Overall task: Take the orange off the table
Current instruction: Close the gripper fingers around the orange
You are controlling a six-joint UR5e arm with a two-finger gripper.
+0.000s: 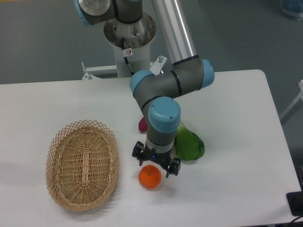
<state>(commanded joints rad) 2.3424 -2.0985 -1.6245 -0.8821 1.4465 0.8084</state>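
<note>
Now, step: the arm was lining its claw (156, 164) up over the orange (150, 177), ready to go down for the grab. That was my guess from how things sat.

Orange: it sat on the white table (227, 123), near the front edge, just to the right of the woven basket (82, 164). It was not in the basket and nothing was holding it.

Claw: it hung just above the back of the orange. Its two fingers were spread apart, one to the left and one to the right, and they held nothing. I could not tell if a finger was already touching the fruit.

Other things close by: a green vegetable (190, 144) lay just behind and to the right of the claw. A small dark pink thing (142, 125) peeked out behind the arm.

How to do it well: the claw looked a bit too far back, so it should slide forward until the orange sat right between the fingers. Then it should go straight down, low enough to hold the fat middle of the fruit.

Squeeze: slow and soft, since a round fruit can roll or pop out.

Watch out: keep the right finger away from the green vegetable.
</note>
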